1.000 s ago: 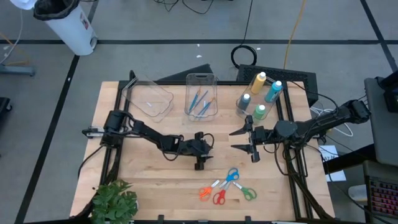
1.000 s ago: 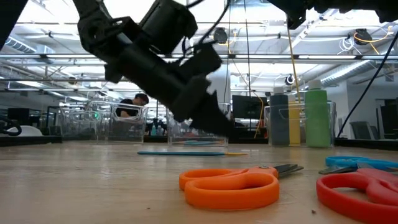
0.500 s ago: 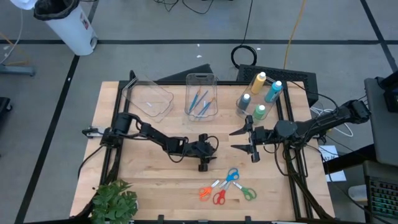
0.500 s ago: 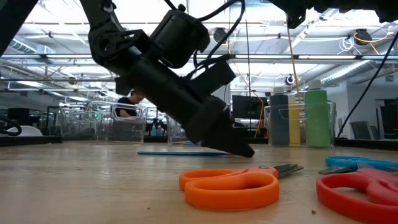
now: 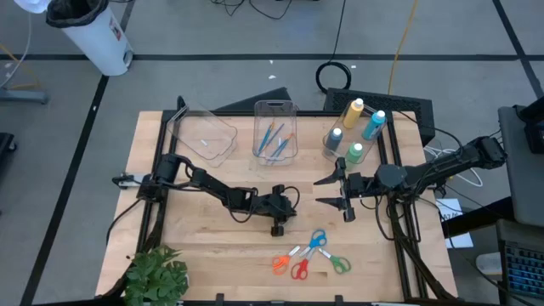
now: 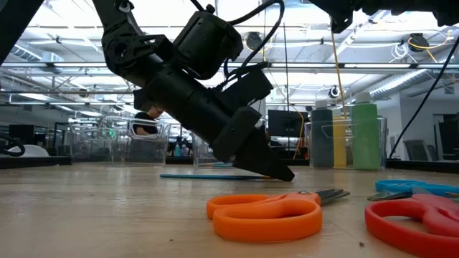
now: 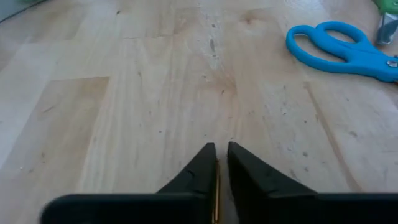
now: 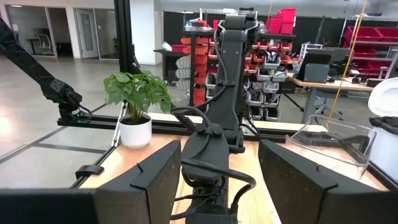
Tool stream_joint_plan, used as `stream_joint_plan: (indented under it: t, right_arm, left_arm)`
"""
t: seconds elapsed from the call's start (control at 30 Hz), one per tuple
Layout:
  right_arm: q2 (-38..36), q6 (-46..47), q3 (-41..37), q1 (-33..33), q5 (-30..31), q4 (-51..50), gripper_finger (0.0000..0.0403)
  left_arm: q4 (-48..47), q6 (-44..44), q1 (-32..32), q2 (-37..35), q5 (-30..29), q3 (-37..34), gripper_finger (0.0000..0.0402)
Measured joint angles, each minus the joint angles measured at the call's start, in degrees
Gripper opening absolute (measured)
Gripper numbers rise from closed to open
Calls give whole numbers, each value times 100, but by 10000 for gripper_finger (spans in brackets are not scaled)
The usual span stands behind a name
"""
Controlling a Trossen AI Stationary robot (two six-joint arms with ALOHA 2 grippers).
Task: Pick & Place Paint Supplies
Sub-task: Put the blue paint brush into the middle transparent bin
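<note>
Left gripper (image 5: 276, 228) low over the table (image 5: 195, 246) with fingers nearly closed on a thin brush; right gripper (image 5: 331, 191) held half open above the table.

In the left wrist view, the two dark fingers (image 7: 202, 165) stand almost together with a thin orange-tipped brush (image 7: 216, 193) pinched in the narrow gap; the tips point down at bare wood, and the low view shows them just above or on the surface. A blue scissors (image 7: 339, 50) lies ahead of them, well apart. The scissors group sits near the front edge: orange (image 5: 279, 263), red (image 5: 298, 270), blue (image 5: 317, 240), green (image 5: 339, 264). More brushes (image 5: 274, 140) lie in the middle clear bin (image 5: 275, 109). The left bin (image 5: 180, 123) stands tilted. Four paint bottles stand at the rear right: yellow (image 5: 352, 112), blue (image 5: 373, 125), green (image 5: 354, 154), grey-blue (image 5: 332, 141). A plant (image 5: 155, 274) occupies the front left corner.
</note>
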Motion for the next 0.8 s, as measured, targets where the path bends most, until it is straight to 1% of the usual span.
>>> stream_joint_plan:
  t: [0.07,0.13,0.3,0.37,0.53,0.8]
  right_arm:
    - [0,44,0,0,0,-13,210]
    - [0,54,0,0,0,-10,210]
    - [-1,-25,0,0,13,40,210]
    - [-2,-56,0,0,17,36,210]
    - [-5,-53,0,0,17,24,210]
    - [-93,110,-2,0,22,-73,210]
  left_arm:
    - [-72,-19,0,0,6,0,19]
    - [-130,-17,0,-2,-3,2,6]
    - [68,-26,4,-91,-113,-22,4]
    - [76,-63,22,-286,-238,-42,4]
    - [344,115,23,-1168,-499,-30,3]
    - [390,1047,0,-2584,-405,-26,2]
